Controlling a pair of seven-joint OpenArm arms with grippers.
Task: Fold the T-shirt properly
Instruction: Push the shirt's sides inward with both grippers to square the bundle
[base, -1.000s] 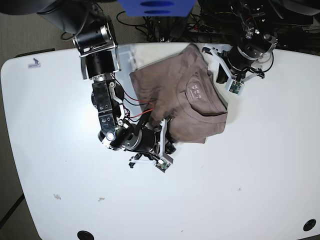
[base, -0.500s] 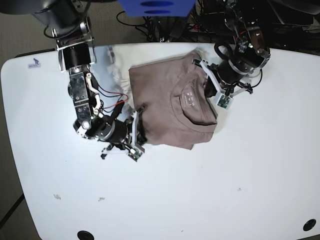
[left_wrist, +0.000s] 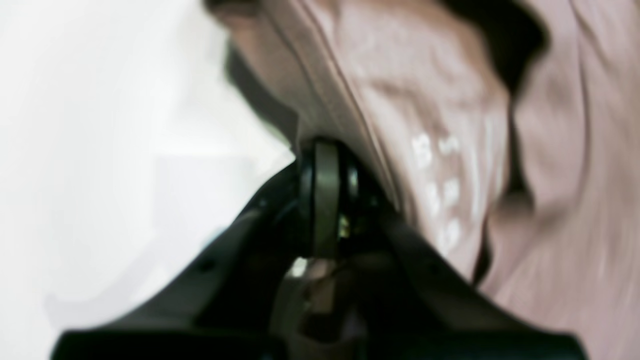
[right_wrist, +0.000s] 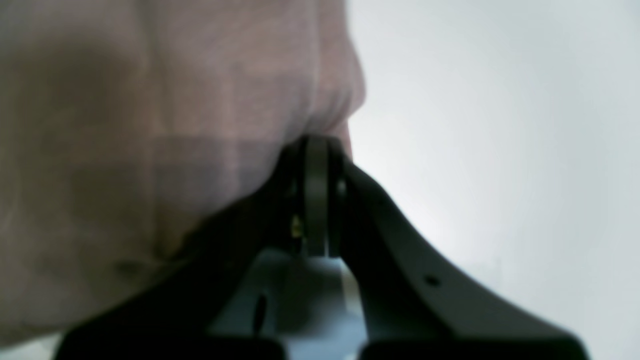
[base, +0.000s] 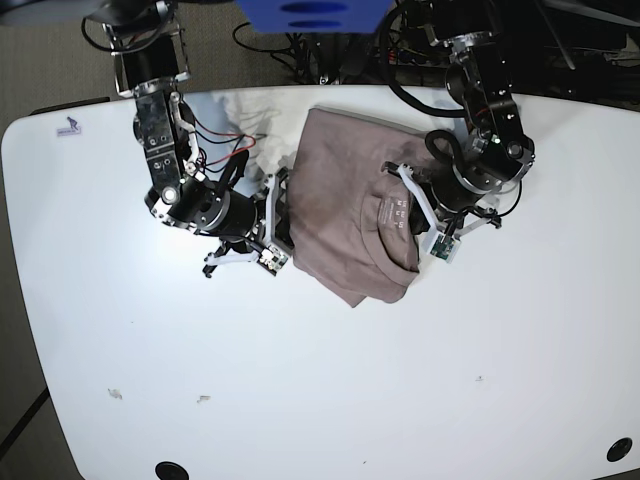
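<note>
- The T-shirt is held up above the white table, stretched between the two grippers, with its neck opening toward the left gripper.
- The left gripper is clamped on the T-shirt beside the collar; its wrist view shows the jaws pressed together with the ribbed neckline rising straight from the tips.
- The right gripper is clenched on the opposite edge of the T-shirt; its wrist view shows fabric pinched at the jaw tips and spreading off to one side, bare table on the other.
- A printed label sits inside the neck, just beside the left gripper. In the left wrist view its pale marks are too blurred to read.
- Red and black wires run along the right arm behind its gripper, clear of the cloth.
- A small sticker lies at the table's far corner beyond the right arm; its print is too small to read.
- Two small specks mark the tabletop well away from both grippers.
- Cables and a blue object sit beyond the table edge.
</note>
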